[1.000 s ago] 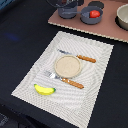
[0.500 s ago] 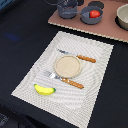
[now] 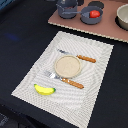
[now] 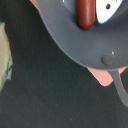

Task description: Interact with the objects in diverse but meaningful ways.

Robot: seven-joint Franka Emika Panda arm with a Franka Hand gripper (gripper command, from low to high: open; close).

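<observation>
In the exterior view a yellow banana (image 3: 44, 90) lies on the near corner of a striped placemat (image 3: 97, 75). A beige plate (image 3: 67, 65) sits mid-mat between two brown-handled utensils (image 3: 82, 58), (image 3: 70, 81). A red tomato (image 3: 94, 13) sits in a grey frying pan (image 3: 90, 17) on a pinkish board (image 3: 107, 27) at the back. The wrist view looks down on the grey pot (image 4: 65, 35), which holds a red piece (image 4: 85, 12) and a white fish-shaped piece (image 4: 107, 11). The pot's handle (image 4: 120, 87) runs off the board. My gripper shows only in the wrist view.
A grey pot (image 3: 66, 9) stands on the board at the exterior view's left of the pan. A white bowl (image 3: 122, 17) stands at the far right. The table around the mat is black. A pale gripper finger shows in the wrist view.
</observation>
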